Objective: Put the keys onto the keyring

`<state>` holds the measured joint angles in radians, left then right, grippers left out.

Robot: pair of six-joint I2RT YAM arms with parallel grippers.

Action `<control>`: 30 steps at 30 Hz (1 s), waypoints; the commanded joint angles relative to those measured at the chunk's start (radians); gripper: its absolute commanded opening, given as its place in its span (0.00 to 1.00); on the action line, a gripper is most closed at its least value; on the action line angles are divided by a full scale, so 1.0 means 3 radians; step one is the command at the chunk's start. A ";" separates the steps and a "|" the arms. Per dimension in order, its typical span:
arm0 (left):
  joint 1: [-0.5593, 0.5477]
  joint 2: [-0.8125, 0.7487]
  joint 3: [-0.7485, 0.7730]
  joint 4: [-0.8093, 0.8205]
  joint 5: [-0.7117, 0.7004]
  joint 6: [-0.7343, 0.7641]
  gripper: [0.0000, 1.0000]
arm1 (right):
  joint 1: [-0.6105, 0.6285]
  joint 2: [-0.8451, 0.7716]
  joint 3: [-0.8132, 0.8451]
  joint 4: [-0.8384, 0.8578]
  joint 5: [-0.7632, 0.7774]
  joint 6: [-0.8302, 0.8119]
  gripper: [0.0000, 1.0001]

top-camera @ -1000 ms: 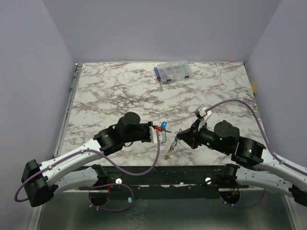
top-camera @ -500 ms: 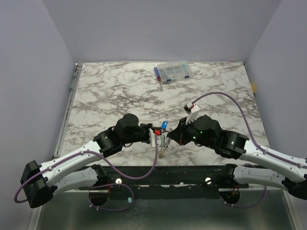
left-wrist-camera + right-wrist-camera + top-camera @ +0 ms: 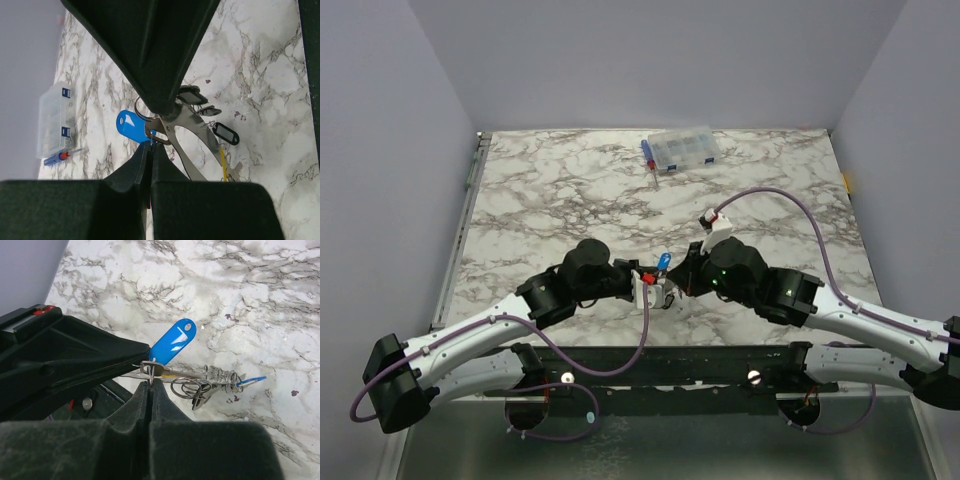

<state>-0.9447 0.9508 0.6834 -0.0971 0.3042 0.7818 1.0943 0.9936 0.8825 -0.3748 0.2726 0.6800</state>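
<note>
My two grippers meet tip to tip near the table's front middle. My left gripper (image 3: 642, 284) (image 3: 150, 142) is shut on the fine wire loop of a blue key tag (image 3: 131, 125) (image 3: 172, 342) (image 3: 663, 263). My right gripper (image 3: 674, 281) (image 3: 151, 380) is shut on the thin silver keyring (image 3: 150, 371), whose arc shows in the left wrist view (image 3: 138, 111). Flat metal keys (image 3: 186, 125), dark-outlined clear tags (image 3: 225, 134) and a yellow piece (image 3: 222, 161) hang in a bunch just above the marble. Several small split rings (image 3: 189, 387) dangle beside them.
A clear compartment box (image 3: 682, 148) (image 3: 52, 120) with blue parts sits at the table's back, a blue-and-red pen-like tool (image 3: 649, 160) (image 3: 57, 157) beside it. The marble table (image 3: 550, 200) ends at a dark front rail (image 3: 650, 360).
My right gripper has swung left, bringing its dangling bunch along, and now meets the left gripper's tips. The left gripper has stayed nearly still with the blue tag.
</note>
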 commanded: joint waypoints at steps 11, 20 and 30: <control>-0.0097 0.0026 -0.0074 0.0134 0.0125 -0.0034 0.00 | 0.0024 0.0204 0.0162 0.0241 0.0028 -0.0040 0.00; -0.0119 0.0054 -0.0072 0.0134 0.0116 -0.0054 0.00 | 0.0024 0.0243 0.0149 0.0283 -0.0038 -0.0042 0.00; -0.0124 0.0032 -0.0068 0.0160 0.0070 -0.0086 0.00 | 0.0024 0.0334 0.0175 0.0225 -0.0102 -0.0074 0.00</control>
<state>-0.9646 0.9672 0.6651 -0.0929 0.2985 0.7670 1.0985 1.0714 0.8959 -0.3592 0.2634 0.6689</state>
